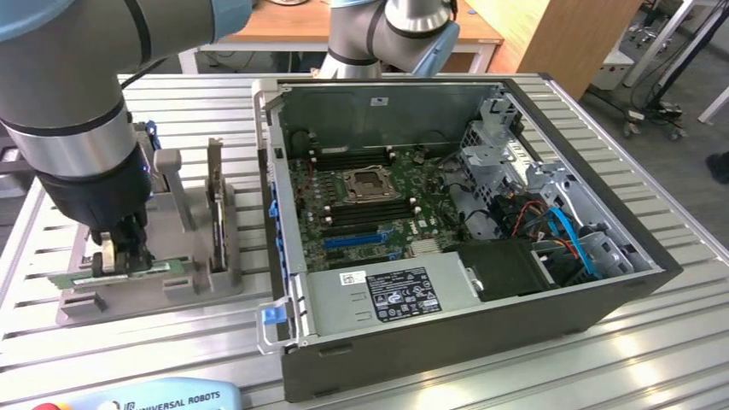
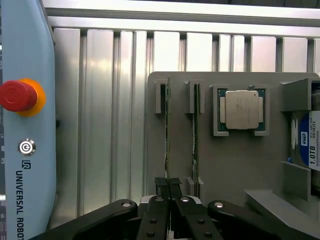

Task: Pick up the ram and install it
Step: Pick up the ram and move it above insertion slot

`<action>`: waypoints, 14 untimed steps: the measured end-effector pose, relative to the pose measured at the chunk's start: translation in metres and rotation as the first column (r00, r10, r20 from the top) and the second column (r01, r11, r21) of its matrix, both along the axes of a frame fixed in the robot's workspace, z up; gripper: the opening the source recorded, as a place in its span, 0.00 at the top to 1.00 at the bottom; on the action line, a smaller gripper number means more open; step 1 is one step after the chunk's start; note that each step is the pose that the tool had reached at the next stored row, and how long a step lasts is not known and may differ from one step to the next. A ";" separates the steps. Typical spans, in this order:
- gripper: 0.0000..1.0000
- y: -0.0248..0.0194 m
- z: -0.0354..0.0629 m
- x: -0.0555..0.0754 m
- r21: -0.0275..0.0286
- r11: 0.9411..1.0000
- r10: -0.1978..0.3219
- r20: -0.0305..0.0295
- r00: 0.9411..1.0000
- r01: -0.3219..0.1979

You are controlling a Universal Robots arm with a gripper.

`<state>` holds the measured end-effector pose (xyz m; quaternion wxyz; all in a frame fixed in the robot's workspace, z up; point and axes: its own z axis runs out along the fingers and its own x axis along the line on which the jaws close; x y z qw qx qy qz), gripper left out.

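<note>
The ram (image 2: 166, 125) stands on edge in the outer slot of a grey holder (image 2: 235, 165). In the wrist view it shows as a thin green strip. My gripper (image 2: 167, 186) is shut on the middle of it, with both black fingertips pressed against the board. In the exterior view my gripper (image 1: 118, 256) reaches down at that view's left, and the ram (image 1: 125, 272), green with a white label, sits between the fingers level with the holder (image 1: 148, 299). A second green stick (image 2: 195, 125) stands in the neighbouring slot.
The holder also carries a square silver processor (image 2: 241, 110) and a blue-labelled hard drive (image 2: 306, 142). An open computer case (image 1: 456, 342) with its motherboard (image 1: 341, 213) lies on the exterior view's right. A teach pendant (image 2: 25, 125) with a red stop button rests on the slatted aluminium table.
</note>
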<state>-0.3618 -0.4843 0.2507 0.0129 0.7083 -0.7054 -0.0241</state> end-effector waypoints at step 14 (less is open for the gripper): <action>0.89 0.0000 0.0618 0.001 0.000 1.000 0.000 0.000 1.000 0.000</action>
